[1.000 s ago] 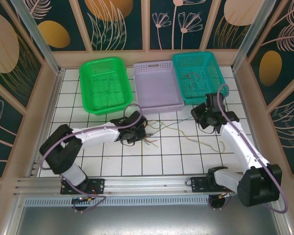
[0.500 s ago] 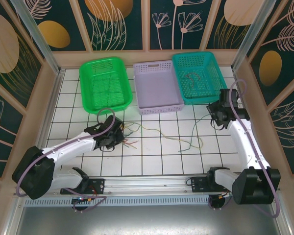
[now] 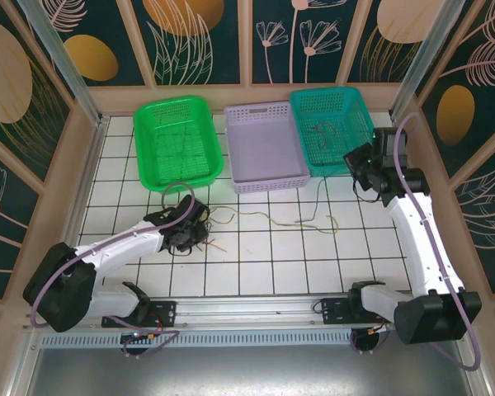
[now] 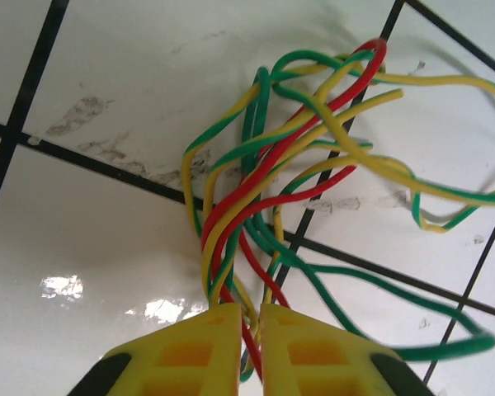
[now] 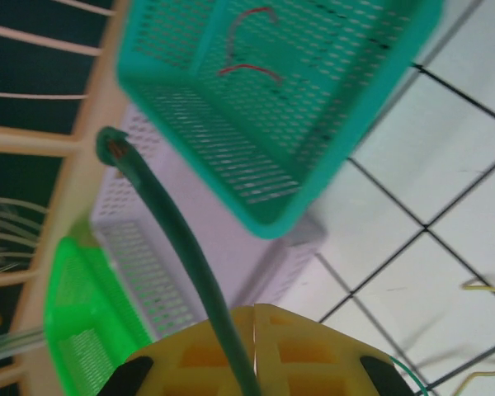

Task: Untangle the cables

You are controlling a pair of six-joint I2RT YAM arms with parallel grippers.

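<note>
Two grippers working. Top view: left gripper (image 3: 187, 234) is low on the tiled table (image 3: 256, 264), in front of the green basket (image 3: 177, 144), with the cables (image 3: 205, 233) bunched at its tip. One thin strand (image 3: 268, 218) trails right from that bunch across the tiles toward the right gripper (image 3: 359, 167). That gripper is raised just beside the near right corner of the teal basket (image 3: 299, 124). Lilac basket (image 3: 264, 153) sits between the other two.

Left wrist: fingers (image 4: 194, 351) closed to a narrow slit on the tangle (image 4: 285, 173). Red, yellow and green wires are pinched between them and loop out over the tile beyond.

Right wrist: fingers (image 5: 313, 351) clamped together on a green wire (image 5: 181, 239). It sticks up and left in front of the lilac basket, cut end free. Two red wires (image 5: 247, 70) lie inside the teal basket. Yellow loop (image 5: 483, 289) lies on the tile at the right edge.
</note>
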